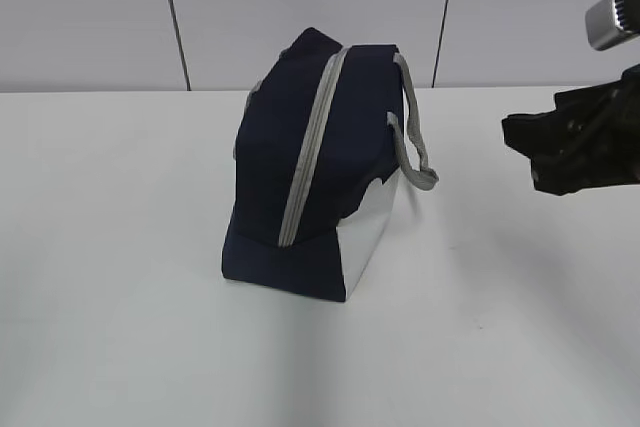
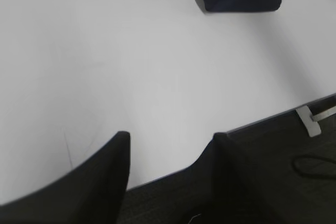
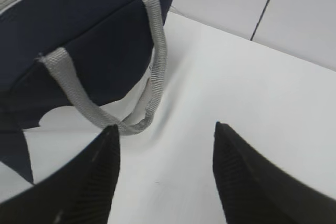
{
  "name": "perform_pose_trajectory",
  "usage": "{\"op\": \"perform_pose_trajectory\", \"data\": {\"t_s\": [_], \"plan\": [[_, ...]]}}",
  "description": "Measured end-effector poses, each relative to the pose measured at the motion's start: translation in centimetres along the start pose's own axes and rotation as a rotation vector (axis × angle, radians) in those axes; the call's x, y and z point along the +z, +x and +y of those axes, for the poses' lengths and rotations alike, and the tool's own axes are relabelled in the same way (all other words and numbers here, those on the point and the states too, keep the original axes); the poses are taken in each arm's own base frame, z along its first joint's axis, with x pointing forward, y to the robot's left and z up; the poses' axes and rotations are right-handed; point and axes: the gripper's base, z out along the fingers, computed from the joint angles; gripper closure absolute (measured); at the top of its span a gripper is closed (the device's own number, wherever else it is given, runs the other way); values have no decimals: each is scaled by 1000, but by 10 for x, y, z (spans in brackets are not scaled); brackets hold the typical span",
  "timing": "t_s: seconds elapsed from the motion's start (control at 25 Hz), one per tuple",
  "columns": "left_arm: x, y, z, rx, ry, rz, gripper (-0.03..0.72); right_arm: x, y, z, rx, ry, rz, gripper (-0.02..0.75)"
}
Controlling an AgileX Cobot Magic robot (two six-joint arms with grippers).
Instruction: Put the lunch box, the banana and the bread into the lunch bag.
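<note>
Bag [image 1: 310, 162] upright mid-table, zipped, long axis running away from the camera; right gripper [image 3: 165, 145] nearer, just beside the handle [image 3: 152, 61] to its left, jaws apart and empty; left gripper [image 2: 170, 153] well apart, also parted, empty.

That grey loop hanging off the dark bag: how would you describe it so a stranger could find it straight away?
On the white table stands a navy blue fabric lunch bag with a grey zipper running up its side. The grey strap handle droops from the bag's right face, above the white lower panel. Unlike the flat zipper, it hangs free as a loop.
</note>
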Motion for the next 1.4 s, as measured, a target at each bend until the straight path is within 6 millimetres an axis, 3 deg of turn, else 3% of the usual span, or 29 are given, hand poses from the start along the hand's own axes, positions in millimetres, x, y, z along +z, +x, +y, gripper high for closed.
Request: {"op": "perform_pose_trajectory", "data": {"t_s": [0.52,1.2,1.4], "plan": [[9,-2,2,3,-17,-58,340,-5,4,8,38,-56,-2,317],[9,-2,2,3,-17,-58,442,-5,6,11,55,-88,-9,318],[9,-2,2,4,-19,-58,445,-5,20,6,48,27,166,318]]}}
